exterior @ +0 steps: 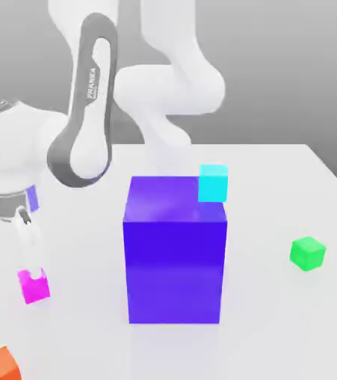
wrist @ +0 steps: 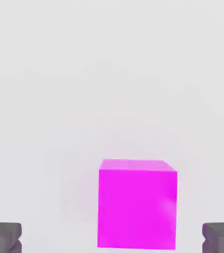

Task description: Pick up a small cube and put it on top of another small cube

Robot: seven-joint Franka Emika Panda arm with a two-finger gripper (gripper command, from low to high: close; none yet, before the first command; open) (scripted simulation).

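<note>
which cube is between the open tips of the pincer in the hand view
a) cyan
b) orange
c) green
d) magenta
d, the magenta cube shows between the two spread tips of the pincer.

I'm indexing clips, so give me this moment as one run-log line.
gripper: open, over magenta cube | green cube: beside block, bare on top | stack: not made

Simulated robotics lab: white Franka arm [exterior: 90, 96], pale tabletop [exterior: 260, 312], blank grey backdrop.
</note>
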